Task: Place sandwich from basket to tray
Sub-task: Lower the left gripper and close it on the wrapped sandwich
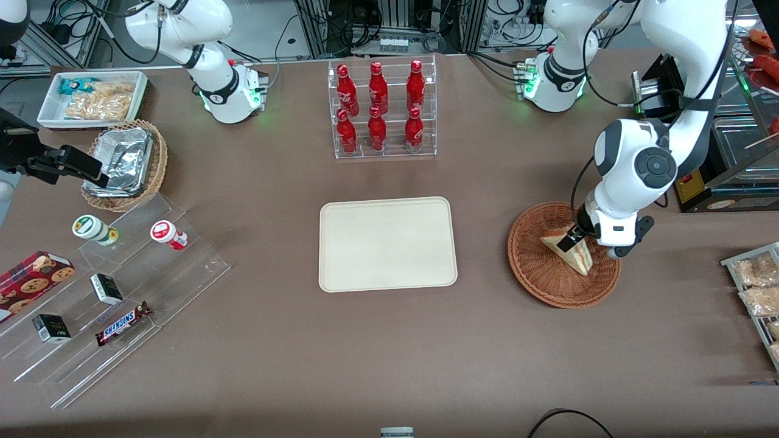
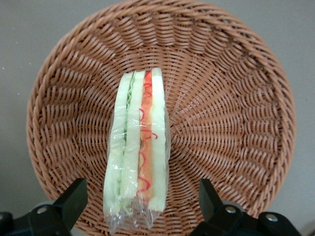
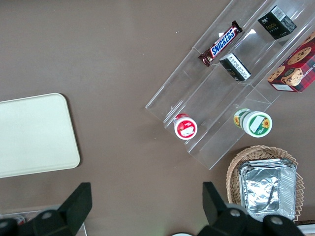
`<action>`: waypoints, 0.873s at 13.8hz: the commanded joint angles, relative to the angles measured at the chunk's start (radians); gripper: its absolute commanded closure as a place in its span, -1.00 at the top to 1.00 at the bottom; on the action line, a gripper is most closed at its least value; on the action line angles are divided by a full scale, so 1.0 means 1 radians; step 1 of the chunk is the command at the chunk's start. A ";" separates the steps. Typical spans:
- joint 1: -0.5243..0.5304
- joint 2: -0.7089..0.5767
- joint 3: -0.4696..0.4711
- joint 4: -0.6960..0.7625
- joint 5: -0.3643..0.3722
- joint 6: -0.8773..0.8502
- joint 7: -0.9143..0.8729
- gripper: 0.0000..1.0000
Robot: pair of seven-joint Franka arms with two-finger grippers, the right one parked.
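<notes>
The sandwich (image 1: 577, 254) (image 2: 139, 147), a plastic-wrapped wedge of pale bread with red and green filling, stands on edge in the reddish-brown wicker basket (image 1: 535, 267) (image 2: 231, 118). My gripper (image 1: 574, 238) (image 2: 140, 199) hangs low over the basket, open, one black finger (image 2: 74, 196) on each side of the sandwich's wrapped end with a gap to both. The cream tray (image 1: 387, 243) lies flat at the middle of the table, bare, beside the basket toward the parked arm's end.
A clear rack of red bottles (image 1: 381, 109) stands farther from the camera than the tray. Toward the parked arm's end lie a stepped acrylic shelf with snacks (image 1: 115, 292), a tan basket of foil containers (image 1: 125, 163) and a white bin (image 1: 91, 97). Wrapped packets (image 1: 758, 286) sit at the working arm's end.
</notes>
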 commanded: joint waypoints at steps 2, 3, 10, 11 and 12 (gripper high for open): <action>-0.003 0.047 0.002 -0.001 -0.005 0.065 -0.021 0.89; -0.003 0.056 0.002 0.002 -0.005 0.076 -0.021 0.52; -0.003 -0.006 0.003 0.020 0.001 0.001 0.005 -0.60; -0.003 -0.036 0.003 0.060 0.001 -0.098 0.015 -0.60; -0.005 -0.053 0.000 0.127 0.003 -0.222 0.016 -0.60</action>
